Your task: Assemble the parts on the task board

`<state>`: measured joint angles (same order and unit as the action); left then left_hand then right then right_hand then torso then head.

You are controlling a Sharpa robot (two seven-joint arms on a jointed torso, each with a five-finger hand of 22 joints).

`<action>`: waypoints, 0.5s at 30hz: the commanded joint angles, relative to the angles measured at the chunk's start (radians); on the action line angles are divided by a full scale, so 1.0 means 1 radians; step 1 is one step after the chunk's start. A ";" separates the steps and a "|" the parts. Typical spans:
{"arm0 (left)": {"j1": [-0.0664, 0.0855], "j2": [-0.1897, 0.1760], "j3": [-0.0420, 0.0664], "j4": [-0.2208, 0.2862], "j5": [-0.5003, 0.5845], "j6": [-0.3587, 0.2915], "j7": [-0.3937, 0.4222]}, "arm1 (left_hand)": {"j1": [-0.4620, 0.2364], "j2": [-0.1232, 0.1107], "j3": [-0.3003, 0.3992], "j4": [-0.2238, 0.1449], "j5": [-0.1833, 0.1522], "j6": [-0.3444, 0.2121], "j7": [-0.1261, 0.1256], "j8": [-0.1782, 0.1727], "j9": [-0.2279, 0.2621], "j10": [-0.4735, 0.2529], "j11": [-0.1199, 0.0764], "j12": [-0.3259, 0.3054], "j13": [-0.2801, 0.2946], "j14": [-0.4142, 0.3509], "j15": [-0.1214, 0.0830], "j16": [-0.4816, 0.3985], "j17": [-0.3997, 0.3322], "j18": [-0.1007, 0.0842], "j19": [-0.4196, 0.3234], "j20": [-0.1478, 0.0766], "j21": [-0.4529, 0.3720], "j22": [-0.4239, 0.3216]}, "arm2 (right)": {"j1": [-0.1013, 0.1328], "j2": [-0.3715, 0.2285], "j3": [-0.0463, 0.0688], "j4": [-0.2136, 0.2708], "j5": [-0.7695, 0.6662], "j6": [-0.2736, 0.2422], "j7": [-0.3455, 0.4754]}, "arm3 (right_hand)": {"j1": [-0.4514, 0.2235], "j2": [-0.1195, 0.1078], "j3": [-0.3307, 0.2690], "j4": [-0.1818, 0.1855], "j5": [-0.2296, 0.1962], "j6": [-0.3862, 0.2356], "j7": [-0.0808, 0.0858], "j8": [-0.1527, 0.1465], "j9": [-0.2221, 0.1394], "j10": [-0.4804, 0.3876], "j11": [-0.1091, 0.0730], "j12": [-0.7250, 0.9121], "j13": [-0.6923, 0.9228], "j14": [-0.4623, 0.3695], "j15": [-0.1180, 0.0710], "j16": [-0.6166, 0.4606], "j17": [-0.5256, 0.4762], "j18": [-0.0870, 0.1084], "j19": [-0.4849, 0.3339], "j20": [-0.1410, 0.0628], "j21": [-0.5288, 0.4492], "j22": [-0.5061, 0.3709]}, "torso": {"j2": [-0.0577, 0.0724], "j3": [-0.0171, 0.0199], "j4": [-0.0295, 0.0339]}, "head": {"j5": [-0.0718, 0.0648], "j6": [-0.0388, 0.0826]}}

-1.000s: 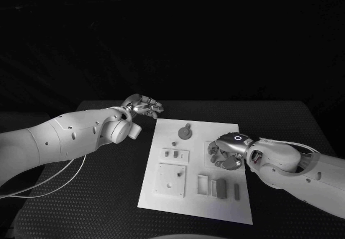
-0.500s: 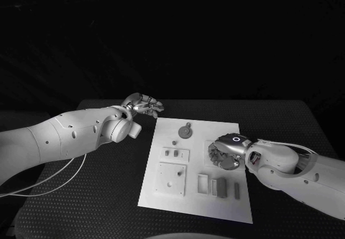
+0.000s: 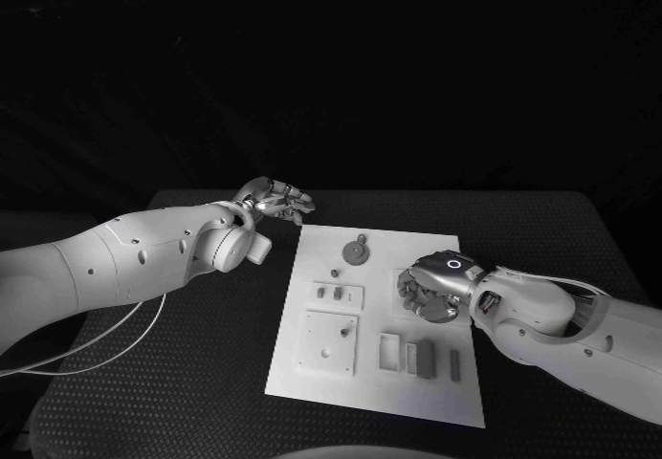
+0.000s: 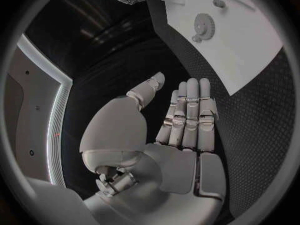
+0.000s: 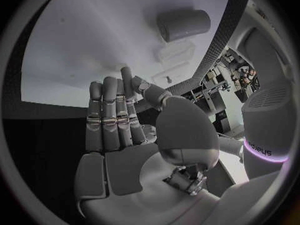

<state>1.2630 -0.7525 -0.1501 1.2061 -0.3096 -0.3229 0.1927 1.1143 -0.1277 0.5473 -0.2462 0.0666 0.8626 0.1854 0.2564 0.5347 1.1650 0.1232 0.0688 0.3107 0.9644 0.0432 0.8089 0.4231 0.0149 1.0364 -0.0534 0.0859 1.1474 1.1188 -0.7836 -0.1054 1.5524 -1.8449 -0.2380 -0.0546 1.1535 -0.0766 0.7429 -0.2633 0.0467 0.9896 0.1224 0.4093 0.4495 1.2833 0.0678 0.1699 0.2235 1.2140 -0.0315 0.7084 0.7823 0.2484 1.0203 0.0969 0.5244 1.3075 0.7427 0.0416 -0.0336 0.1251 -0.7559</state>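
The white task board (image 3: pixel 414 397) lies in the middle of the table. A round gear-like part (image 3: pixel 356 251) sits near its far edge, small pegs (image 3: pixel 336 295) stand in a block below it, and slim grey parts (image 3: pixel 424 360) lie near the front. My right hand (image 3: pixel 430 292) hovers over the board's right middle, fingers pointing down and holding a small part. In the right wrist view the right hand (image 5: pixel 119 130) has straight fingers over the board (image 5: pixel 81 40), with a cylinder part (image 5: pixel 182 24) beyond. My left hand (image 3: pixel 276 203) floats off the far left corner, and in its wrist view this hand (image 4: pixel 187 120) is flat and empty.
A square plate (image 3: pixel 328 342) with holes is set in the board's front left. Black table surface (image 3: pixel 180 382) surrounds the board on all sides. A white cable (image 3: pixel 97 359) trails under my left arm. In the left wrist view the gear (image 4: pixel 204 26) lies on the board (image 4: pixel 250 45).
My right hand has edged slightly toward the board's middle. The left hand and the parts on the board have stayed where they were.
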 commanded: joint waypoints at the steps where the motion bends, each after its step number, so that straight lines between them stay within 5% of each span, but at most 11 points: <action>1: 0.001 0.000 0.001 0.002 0.005 0.011 0.012 | -0.007 -0.002 -0.004 0.001 0.005 -0.004 -0.001 0.004 -0.001 -0.006 0.000 0.001 -0.001 0.006 -0.001 -0.006 0.001 0.014 0.006 -0.003 -0.003 0.000 | -0.001 -0.005 0.007 0.029 -0.007 -0.054 0.009 | 0.004 -0.002 0.008 -0.002 0.003 0.022 -0.012 0.005 0.015 0.007 -0.001 0.005 0.003 0.003 -0.004 0.006 0.002 0.013 0.006 -0.001 0.008 0.025 | -0.001 -0.0002 0.0001 | 0.005 -0.002; 4: 0.001 0.001 0.001 0.002 0.005 0.011 0.012 | -0.007 -0.002 -0.004 0.001 0.005 -0.004 -0.001 0.004 -0.001 -0.006 0.000 0.001 -0.001 0.006 -0.001 -0.006 0.001 0.014 0.006 -0.003 -0.004 0.000 | 0.002 -0.006 0.031 0.058 0.013 -0.065 0.014 | 0.003 -0.003 0.009 -0.003 0.003 0.024 -0.013 0.005 0.016 0.008 -0.002 0.005 0.005 0.004 -0.005 0.008 0.002 0.013 0.008 -0.002 0.010 0.025 | 0.000 -0.0010 0.0005 | 0.010 -0.002; 7: 0.001 0.002 0.001 0.001 0.005 0.011 0.012 | -0.007 -0.002 -0.004 0.001 0.005 -0.004 -0.001 0.004 -0.001 -0.006 0.000 0.001 -0.001 0.006 -0.001 -0.006 0.002 0.014 0.006 -0.003 -0.004 0.000 | 0.003 -0.005 0.038 0.082 0.024 -0.067 0.021 | 0.003 -0.004 0.011 -0.004 0.003 0.024 -0.013 0.005 0.016 0.008 -0.002 0.005 0.005 0.005 -0.005 0.009 0.003 0.013 0.009 -0.002 0.011 0.025 | -0.001 -0.0015 0.0007 | 0.017 -0.002; 15: 0.001 0.007 0.001 -0.002 0.005 0.010 0.013 | -0.006 -0.002 -0.004 0.001 0.005 -0.004 -0.002 0.004 -0.001 -0.006 0.000 0.001 -0.001 0.006 -0.001 -0.007 0.002 0.014 0.007 -0.003 -0.004 0.000 | 0.003 0.075 0.039 0.104 0.081 -0.069 0.057 | 0.002 -0.003 0.013 -0.005 0.003 0.024 -0.013 0.004 0.016 0.007 -0.002 0.003 0.007 0.006 -0.006 0.012 0.003 0.013 0.011 -0.004 0.015 0.024 | 0.000 -0.0012 0.0002 | 0.043 -0.009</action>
<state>1.2630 -0.7483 -0.1501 1.2033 -0.3095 -0.3228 0.1927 1.1143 -0.1277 0.5473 -0.2462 0.0665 0.8626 0.1854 0.2564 0.5347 1.1650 0.1232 0.0688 0.3107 0.9644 0.0432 0.8089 0.4240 0.0149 1.0364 -0.0534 0.0860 1.1474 1.1227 -0.7199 -0.0663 1.6539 -1.7975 -0.2961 -0.0320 1.1527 -0.0775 0.7500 -0.2701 0.0466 0.9966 0.1228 0.4092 0.4495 1.2867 0.0643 0.1687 0.2286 1.2173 -0.0315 0.7152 0.7843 0.2485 1.0259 0.0947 0.5324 1.3075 0.7423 0.0402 -0.0330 0.1591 -0.7628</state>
